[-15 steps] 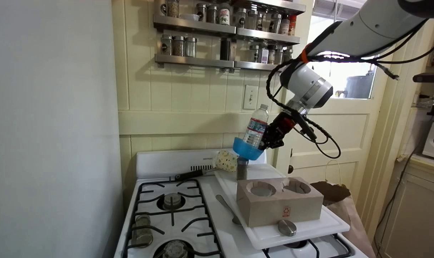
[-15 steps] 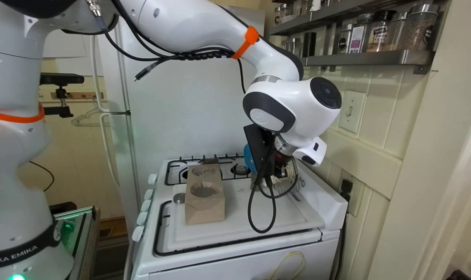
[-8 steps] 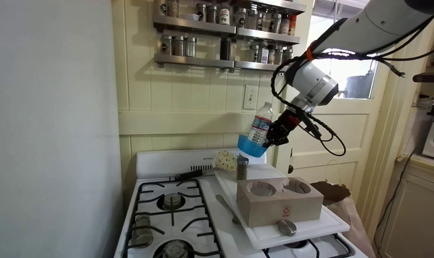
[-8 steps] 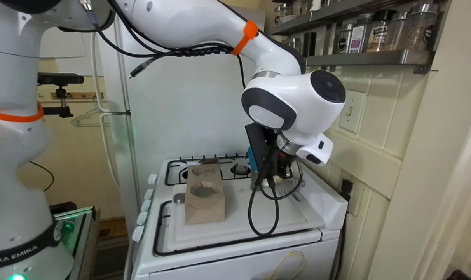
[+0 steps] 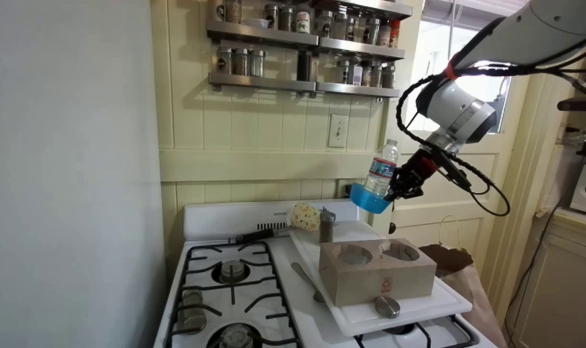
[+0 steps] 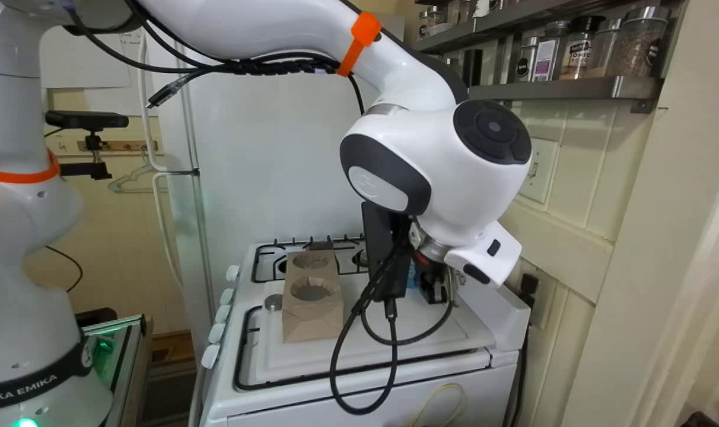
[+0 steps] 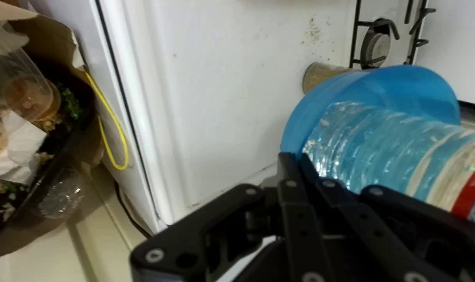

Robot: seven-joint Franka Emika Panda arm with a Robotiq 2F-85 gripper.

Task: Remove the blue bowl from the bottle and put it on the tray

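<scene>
Black gripper (image 7: 293, 157), jaws nearly together on rim of tilted blue bowl (image 5: 368, 200), clear bottle (image 5: 382, 169) slanting inside, two-hollowed tray (image 5: 363, 286) well apart

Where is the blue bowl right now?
In an exterior view, the blue bowl is held aloft and tilted by the jaws, up and right of the grey-topped jar, with the bottle leaning in it.
</scene>
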